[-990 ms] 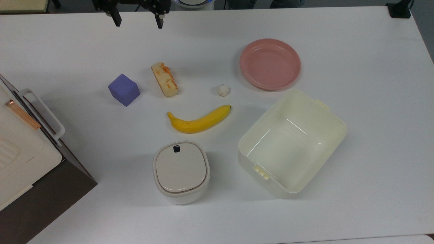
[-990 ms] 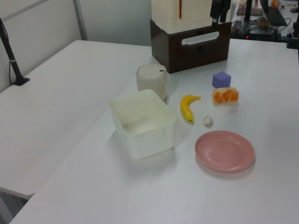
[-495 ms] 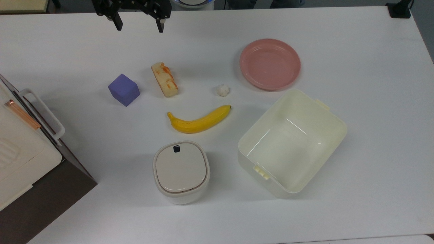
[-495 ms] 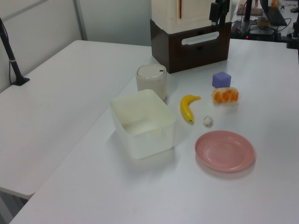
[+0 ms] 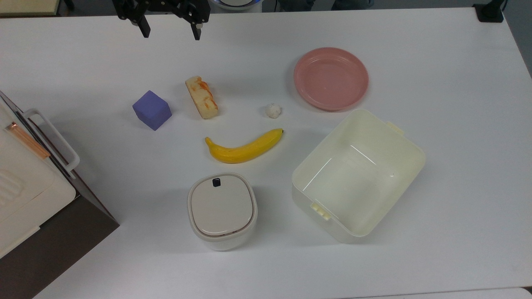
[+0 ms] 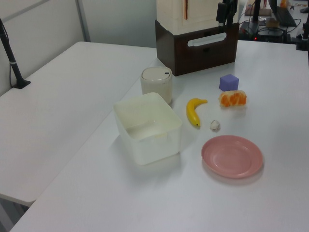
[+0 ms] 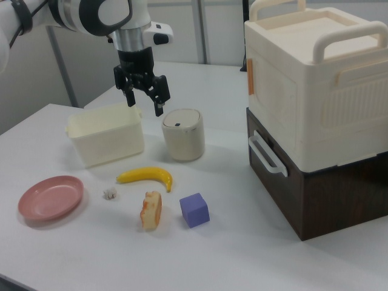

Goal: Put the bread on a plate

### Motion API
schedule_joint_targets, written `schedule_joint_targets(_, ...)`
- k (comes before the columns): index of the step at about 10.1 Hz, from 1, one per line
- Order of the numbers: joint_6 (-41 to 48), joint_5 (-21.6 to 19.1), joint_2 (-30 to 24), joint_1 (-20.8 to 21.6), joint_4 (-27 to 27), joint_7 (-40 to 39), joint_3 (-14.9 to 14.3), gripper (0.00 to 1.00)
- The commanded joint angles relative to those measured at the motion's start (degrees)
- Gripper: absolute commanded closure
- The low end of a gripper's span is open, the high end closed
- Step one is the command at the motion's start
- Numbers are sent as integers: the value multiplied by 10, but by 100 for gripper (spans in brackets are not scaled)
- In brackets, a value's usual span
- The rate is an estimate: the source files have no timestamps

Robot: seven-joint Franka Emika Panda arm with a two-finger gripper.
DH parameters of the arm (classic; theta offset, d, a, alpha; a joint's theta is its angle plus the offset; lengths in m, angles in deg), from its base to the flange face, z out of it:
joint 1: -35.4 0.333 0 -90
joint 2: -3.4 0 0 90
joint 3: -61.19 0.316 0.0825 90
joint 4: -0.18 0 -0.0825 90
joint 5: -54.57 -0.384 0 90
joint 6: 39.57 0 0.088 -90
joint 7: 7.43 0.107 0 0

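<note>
1. The gripper (image 5: 169, 32) hangs in the air near the top view's upper edge, fingers pointing down and spread wide apart, with nothing between them.
2. The bread (image 5: 201, 97) lies flat on the white table (image 5: 436, 62), below the gripper in the top view and slightly to the top view's right of it, well apart from both fingertips.
3. In the right view the gripper (image 7: 145, 103) appears high above the table, in front of the lidded canister (image 7: 182, 134), while the bread (image 7: 151, 210) lies far lower in the frame (toasted orange-brown patches showing on its top).
4. A purple cube (image 5: 152, 110) stands just beside the bread on the top view's left; a banana (image 5: 244, 148) lies below it.
5. The plate (image 5: 331, 77) is bare, well apart from the bread toward the top view's right, with a small white ball (image 5: 273, 110) on the table between them.
6. A cream tub (image 5: 358, 174) sits open just below the plate in the top view.
7. In the left view the bread (image 6: 232, 98) lies between the cube (image 6: 229, 82) and the plate (image 6: 232, 155).
</note>
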Motion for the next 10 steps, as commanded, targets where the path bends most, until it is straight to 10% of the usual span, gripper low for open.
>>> schedule_joint_targets(1, 4, -9, -5, 2, -6, -13, -4, 0)
schedule_joint_targets(10, 5, -5, -5, 4, -12, -14, -4, 0)
